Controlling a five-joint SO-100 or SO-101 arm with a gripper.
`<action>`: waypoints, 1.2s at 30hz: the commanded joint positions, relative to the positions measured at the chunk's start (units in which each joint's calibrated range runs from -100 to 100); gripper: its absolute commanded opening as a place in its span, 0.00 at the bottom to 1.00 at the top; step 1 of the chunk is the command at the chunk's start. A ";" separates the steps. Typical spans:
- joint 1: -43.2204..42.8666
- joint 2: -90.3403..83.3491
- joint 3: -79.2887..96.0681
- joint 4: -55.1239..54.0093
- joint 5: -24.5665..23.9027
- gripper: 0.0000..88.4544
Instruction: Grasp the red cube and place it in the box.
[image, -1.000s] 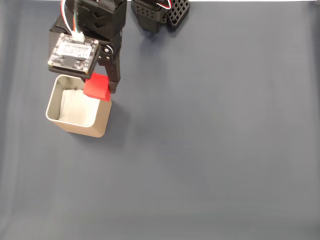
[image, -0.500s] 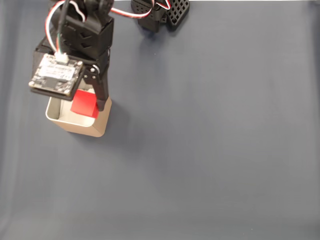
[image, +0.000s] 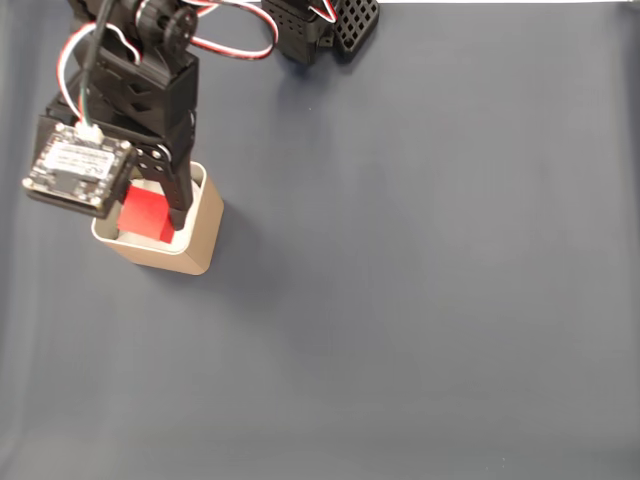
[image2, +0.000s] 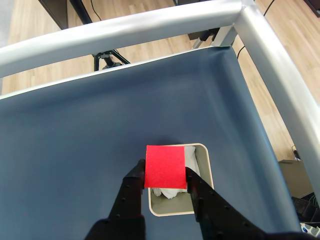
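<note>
Red cube level, edges square to box below, pinched between gripper jaws.

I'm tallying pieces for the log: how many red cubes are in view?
1. The red cube is clamped in the gripper above the open box; the wrist view shows it between the fingers. The arm covers part of the box, so something could be hidden there.

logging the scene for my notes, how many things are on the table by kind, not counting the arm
red cube: 1, held in the claw over the box opening
box: 1, tan with a cream rim, white lining inside
total: 2
</note>
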 joint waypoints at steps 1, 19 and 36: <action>0.69 -1.91 -0.55 -0.73 0.44 0.02; 1.54 -6.32 3.37 -1.06 1.07 0.02; 3.89 -6.41 4.46 -3.28 1.37 0.02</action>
